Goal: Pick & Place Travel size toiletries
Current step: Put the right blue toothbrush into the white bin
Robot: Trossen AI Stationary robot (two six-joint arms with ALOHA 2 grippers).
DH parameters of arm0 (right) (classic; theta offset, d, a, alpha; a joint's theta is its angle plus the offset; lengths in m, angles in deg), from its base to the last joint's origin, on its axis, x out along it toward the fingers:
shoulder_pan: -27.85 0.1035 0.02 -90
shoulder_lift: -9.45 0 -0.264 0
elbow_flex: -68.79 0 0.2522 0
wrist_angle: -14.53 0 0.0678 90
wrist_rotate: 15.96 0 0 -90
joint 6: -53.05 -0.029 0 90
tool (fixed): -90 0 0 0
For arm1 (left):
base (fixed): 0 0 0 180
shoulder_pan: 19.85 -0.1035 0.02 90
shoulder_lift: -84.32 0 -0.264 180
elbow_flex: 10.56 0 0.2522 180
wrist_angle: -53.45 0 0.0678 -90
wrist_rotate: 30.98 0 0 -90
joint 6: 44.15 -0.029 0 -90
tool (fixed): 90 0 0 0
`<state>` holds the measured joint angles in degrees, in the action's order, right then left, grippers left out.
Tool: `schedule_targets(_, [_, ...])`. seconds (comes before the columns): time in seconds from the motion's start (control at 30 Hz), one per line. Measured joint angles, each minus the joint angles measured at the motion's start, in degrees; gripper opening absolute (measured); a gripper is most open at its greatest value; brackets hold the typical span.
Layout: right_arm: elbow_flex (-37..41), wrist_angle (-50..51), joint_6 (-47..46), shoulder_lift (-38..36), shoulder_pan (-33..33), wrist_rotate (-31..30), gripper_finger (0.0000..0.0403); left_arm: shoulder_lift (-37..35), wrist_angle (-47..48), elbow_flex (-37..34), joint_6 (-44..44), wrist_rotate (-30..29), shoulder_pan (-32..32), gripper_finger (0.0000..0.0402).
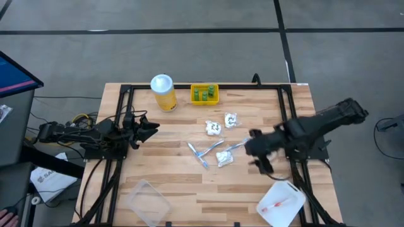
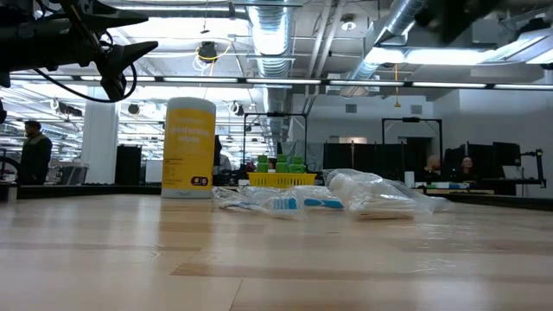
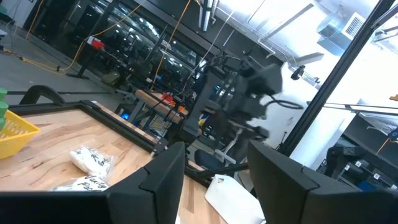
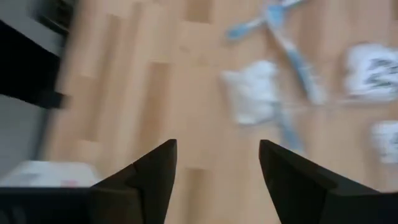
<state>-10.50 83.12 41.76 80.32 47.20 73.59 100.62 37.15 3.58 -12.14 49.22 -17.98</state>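
In the high view the right gripper hangs above the table's right half with its fingers spread wide and nothing between them, as the right wrist view confirms. The nearest toiletry, a crinkled white packet, lies just at its 9 o'clock, with a thin blue-white stick running between them. Two more blue-white sticks cross each other farther toward 9 o'clock, and two white packets with dark print lie toward 10 and 11 o'clock. The green pieces sit in a small yellow tray near the table's far edge, beside a tall yellow jar. The right arm reaches in from the table's right edge, angled toward the centre. The left gripper waits over the left edge at 9 o'clock of the cluster, fingers apart and empty in the left wrist view. A white tray holding a red-white stick sits at the right gripper's 5 o'clock, a clear tray at the near left; bare wood lies between them.
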Motion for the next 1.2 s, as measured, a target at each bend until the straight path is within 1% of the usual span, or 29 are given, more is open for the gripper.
schedule_targets(0.13, [-0.01,1.28,13.36,4.6,-7.49,0.0,0.0238,-0.01,0.0,-0.02,0.0,0.0,-0.02,0.0172])
schedule_targets(0.23, [-0.01,2.01,21.28,9.08,-11.21,0.11,0.025,-0.01,-0.01,-0.01,0.01,0.01,-0.01,0.0172])
schedule_targets(0.3, [-0.01,1.9,25.36,12.3,-12.98,0.15,0.0255,0.0,0.0,-0.01,0.01,0.02,-0.02,0.0172])
schedule_targets(0.43, [0.02,1.69,29.62,19.04,-15.73,0.38,0.0257,0.0,0.0,-0.02,0.0,0.02,-0.02,0.0172])
schedule_targets(0.6, [0.02,1.44,32.78,26.38,-18.8,0.42,0.0254,-0.02,-0.01,-0.01,0.0,0.02,-0.01,0.0172])
schedule_targets(0.8, [0.04,-1.73,32.92,33.52,-21.83,0.41,0.0254,0.0,0.0,-0.01,0.0,0.02,-0.02,0.0172])
schedule_targets(0.93, [-0.04,-3.66,32.77,37.39,-22.15,0.2,0.0253,-0.01,-0.01,-0.01,0.01,0.03,-0.02,0.0172])
schedule_targets(1.03, [-0.25,-3.99,30.68,39.07,-21.38,-0.61,0.025,0.0,0.02,-0.02,0.0,0.11,-0.02,0.0172])
schedule_targets(1.1, [-0.26,-4.37,29.94,39.51,-20.78,-0.96,0.0237,0.11,-0.11,0.0,0.01,0.09,-0.02,0.0172])
schedule_targets(1.2, [-0.22,-5.47,29.97,39.44,-20.27,-1.05,0.0189,0.4,-0.08,0.0,0.0,0.09,-0.02,0.0172])
